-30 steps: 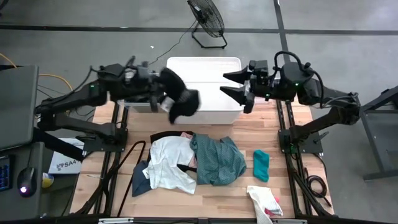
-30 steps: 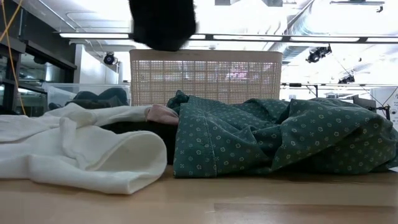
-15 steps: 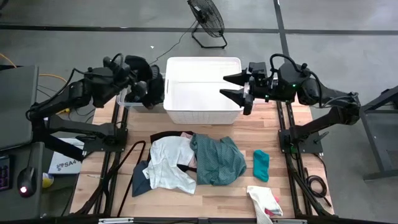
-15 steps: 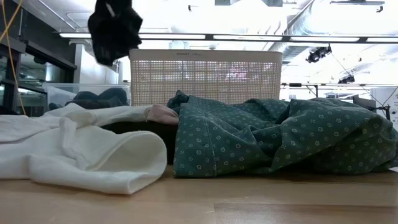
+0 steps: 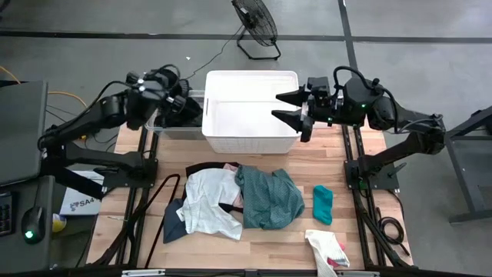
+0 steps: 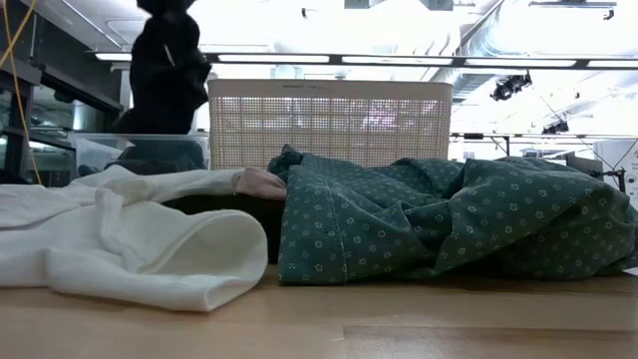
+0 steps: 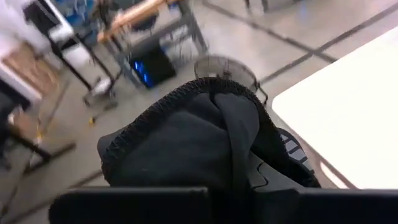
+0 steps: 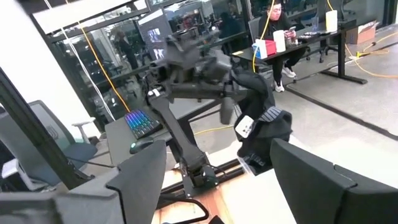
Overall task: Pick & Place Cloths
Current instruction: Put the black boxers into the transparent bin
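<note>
Holding a black cloth (image 5: 187, 112) in tightly closed jaws, the left gripper (image 5: 175, 106) sits just left of the white basket (image 5: 250, 111), over a clear bin (image 5: 157, 125) touching the basket's left wall; in the low view the black cloth (image 6: 164, 75) hangs left of the basket (image 6: 329, 125), and the right wrist view shows a white tag on it (image 8: 244, 127), writing too small to read. Right gripper (image 5: 294, 115) hovers at the basket's right edge, jaws spread wide, nothing in them. Other cloths lie on the wooden table (image 5: 350, 231) in front of the basket: a white garment (image 5: 207, 201), a teal-green patterned one (image 5: 268, 197) touching its right side, a dark blue piece (image 5: 174, 223) at the white one's left, a bit of pink (image 5: 231, 167) peeking between them. A small teal cloth (image 5: 322, 205) lies apart, right of the pile; a white and pink cloth (image 5: 327, 248) is at the table's front edge, farther from the basket. Paper sheet (image 5: 79, 203) left of the table, well off from the basket, shows print starting "SA4", rest unclear. Floor fan (image 5: 255, 23) stands behind the basket. A person (image 8: 278, 31) sits at a desk far behind in the right wrist view.
</note>
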Action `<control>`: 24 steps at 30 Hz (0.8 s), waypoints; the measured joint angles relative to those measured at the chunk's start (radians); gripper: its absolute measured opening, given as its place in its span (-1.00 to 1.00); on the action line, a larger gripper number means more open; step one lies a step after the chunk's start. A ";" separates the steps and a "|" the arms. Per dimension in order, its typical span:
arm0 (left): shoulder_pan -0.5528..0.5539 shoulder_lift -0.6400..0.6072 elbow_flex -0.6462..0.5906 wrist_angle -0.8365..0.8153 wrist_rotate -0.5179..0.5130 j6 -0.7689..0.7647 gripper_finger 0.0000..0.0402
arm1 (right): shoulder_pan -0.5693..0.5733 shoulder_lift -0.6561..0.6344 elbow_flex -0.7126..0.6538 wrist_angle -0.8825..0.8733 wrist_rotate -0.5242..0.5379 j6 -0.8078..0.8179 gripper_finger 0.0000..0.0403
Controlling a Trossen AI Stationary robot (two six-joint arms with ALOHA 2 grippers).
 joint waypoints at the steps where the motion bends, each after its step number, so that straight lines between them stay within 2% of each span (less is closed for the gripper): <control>1: 0.028 0.012 0.001 -0.011 0.032 -0.018 -0.97 | 0.000 0.000 0.000 0.000 0.000 0.004 0.39; 8: 0.261 0.094 0.001 -0.138 0.305 -0.114 -0.97 | 0.000 0.000 0.000 -0.017 0.000 0.007 0.39; 14: 0.428 0.194 0.000 -0.234 0.559 -0.138 -0.97 | 0.000 0.000 0.000 -0.060 0.000 0.033 0.39; 19: 0.508 0.285 0.000 -0.288 0.741 -0.138 -0.95 | 0.000 0.000 0.000 -0.067 0.000 0.033 0.39; 24: 0.529 0.377 0.000 -0.335 0.809 -0.121 -0.96 | 0.000 0.000 0.000 -0.068 0.000 0.033 0.39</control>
